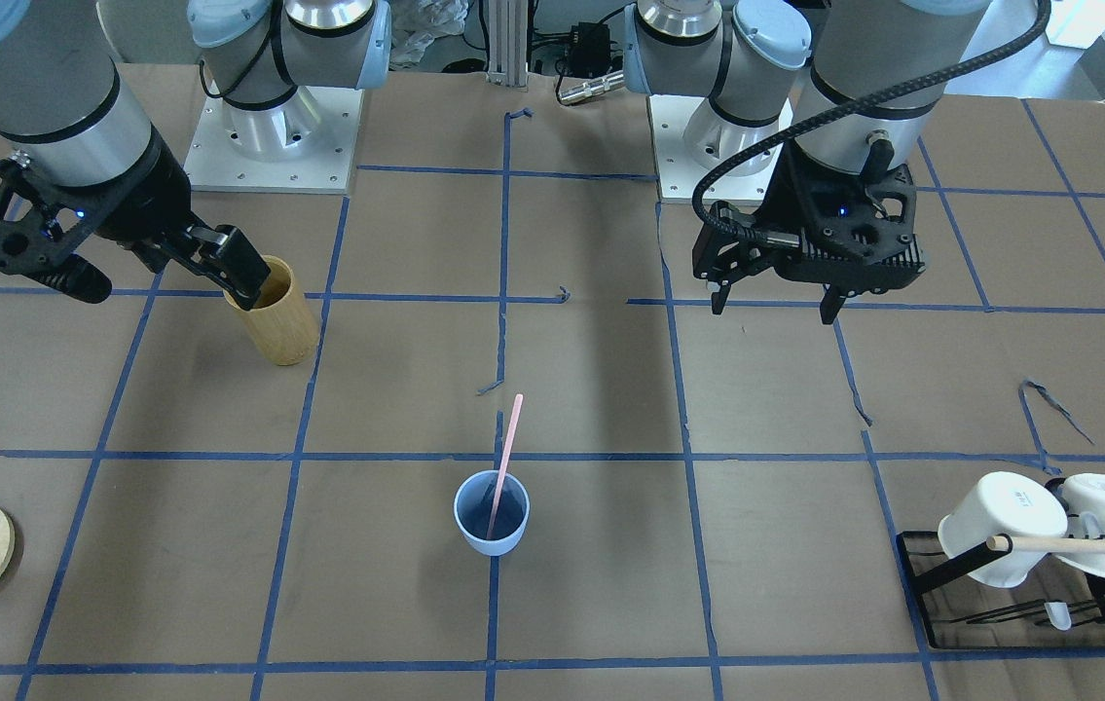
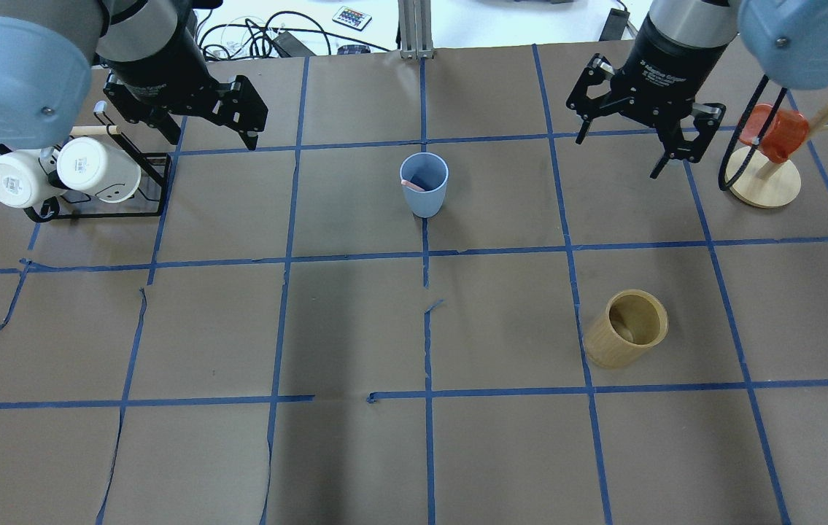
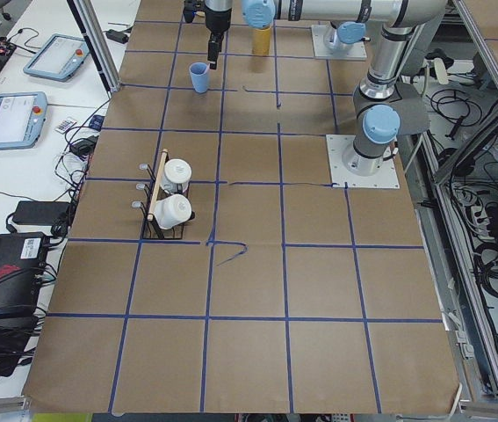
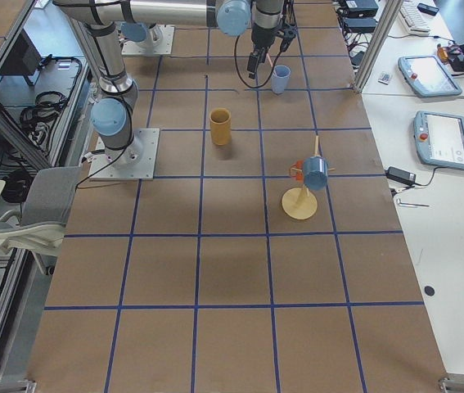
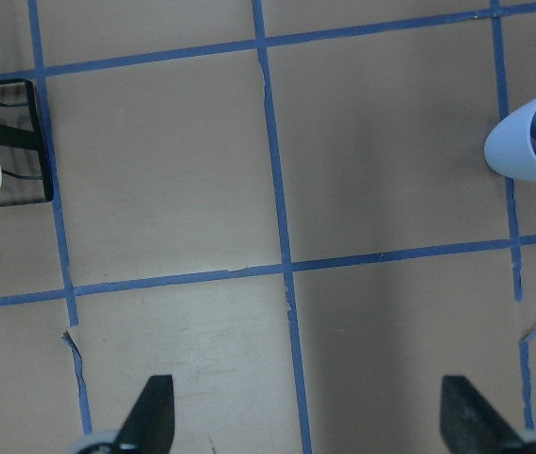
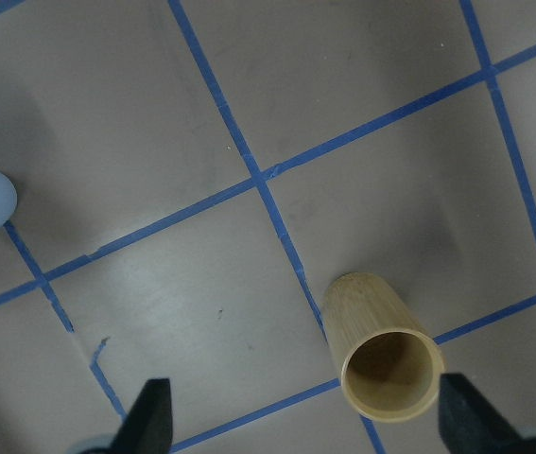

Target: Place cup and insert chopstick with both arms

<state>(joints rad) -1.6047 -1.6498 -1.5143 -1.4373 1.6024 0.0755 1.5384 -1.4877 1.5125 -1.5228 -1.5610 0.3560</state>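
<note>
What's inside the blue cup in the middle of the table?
A pink chopstick leans in the blue cup, its upper end sticking out past the rim. Nothing else shows, though the cup's wall hides part of the bottom.

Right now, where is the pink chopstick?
In the overhead view, the pink chopstick leans inside the blue cup on the centre tape line, beyond and to the left of the bamboo cup.

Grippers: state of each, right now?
Left gripper: open, holding nothing.
Right gripper: open, holding nothing.
</note>
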